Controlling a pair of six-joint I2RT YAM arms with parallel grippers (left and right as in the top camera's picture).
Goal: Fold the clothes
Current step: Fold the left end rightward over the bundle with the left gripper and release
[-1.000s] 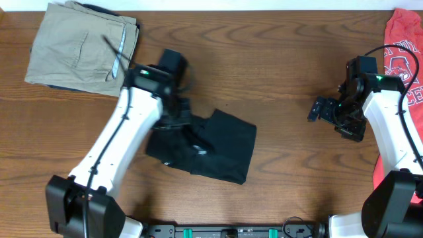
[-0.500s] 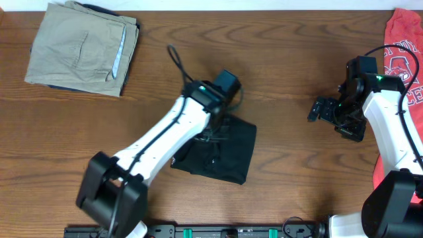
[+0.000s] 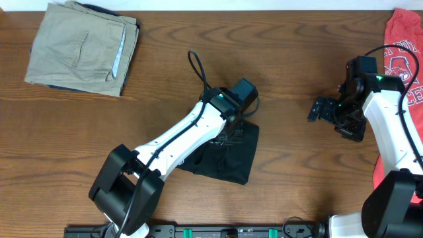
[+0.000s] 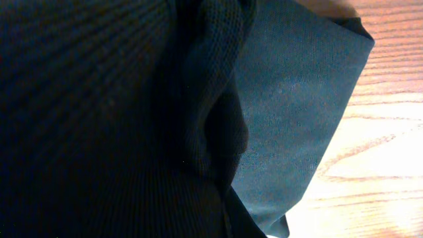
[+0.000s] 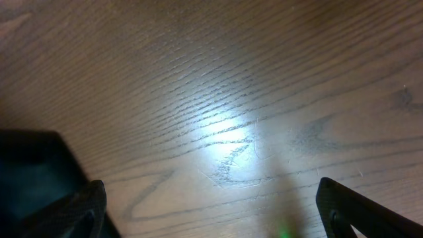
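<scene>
- While the left arm stretches over the middle of the table (image 3: pixel 291 53), the left gripper (image 3: pixel 231 131) is pressed together on a bunched ridge of the black shirt (image 3: pixel 231 158).
- That shirt lies as a compact folded packet near the table's centre, one corner resting on bare wood.
- The right gripper (image 3: pixel 316 110) is spread wide and holds nothing, above bare wood well to the right of the shirt.
- Folded khaki trousers (image 3: pixel 79 49) lie at the far left.
- A red garment (image 3: pixel 403 46) lies along the right edge.
</scene>
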